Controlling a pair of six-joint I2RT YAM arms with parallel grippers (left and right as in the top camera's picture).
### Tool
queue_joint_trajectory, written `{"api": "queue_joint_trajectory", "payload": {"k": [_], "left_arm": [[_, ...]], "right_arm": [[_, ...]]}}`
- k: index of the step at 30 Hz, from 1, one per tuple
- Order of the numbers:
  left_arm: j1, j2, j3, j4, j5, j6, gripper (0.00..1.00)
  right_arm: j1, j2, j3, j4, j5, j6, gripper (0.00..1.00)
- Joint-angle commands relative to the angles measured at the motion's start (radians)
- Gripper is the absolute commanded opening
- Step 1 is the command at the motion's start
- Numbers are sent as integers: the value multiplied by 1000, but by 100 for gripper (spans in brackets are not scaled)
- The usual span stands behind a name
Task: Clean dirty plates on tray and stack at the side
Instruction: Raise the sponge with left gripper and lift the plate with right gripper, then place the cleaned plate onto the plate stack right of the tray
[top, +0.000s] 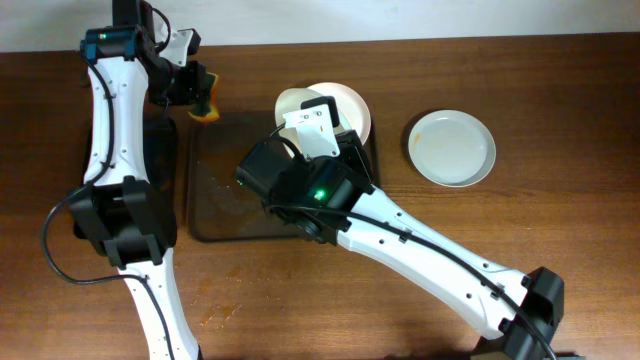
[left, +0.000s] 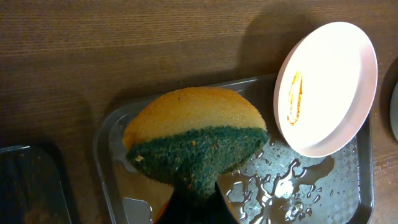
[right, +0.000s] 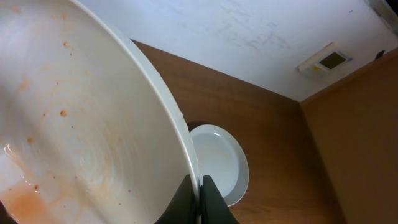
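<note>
My left gripper is shut on a yellow and green sponge and holds it over the far left corner of the wet dark tray. In the left wrist view the sponge fills the middle, with the jaws below it. My right gripper is shut on the rim of a dirty white plate and holds it tilted over the tray's far right part. The plate shows orange smears, also in the right wrist view, where the fingers pinch its edge. A white plate lies on the table at the right.
A second dark container stands left of the tray, under my left arm, and shows in the left wrist view. Water puddles lie on the tray floor. The wall runs along the table's far edge.
</note>
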Motion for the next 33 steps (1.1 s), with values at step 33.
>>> {"api": "queue_joint_trajectory", "payload": {"k": [33], "left_arm": [[-8, -2, 3, 2, -8, 13, 1]], "right_arm": [[-1132, 24, -327, 260, -1017, -49, 4]]}}
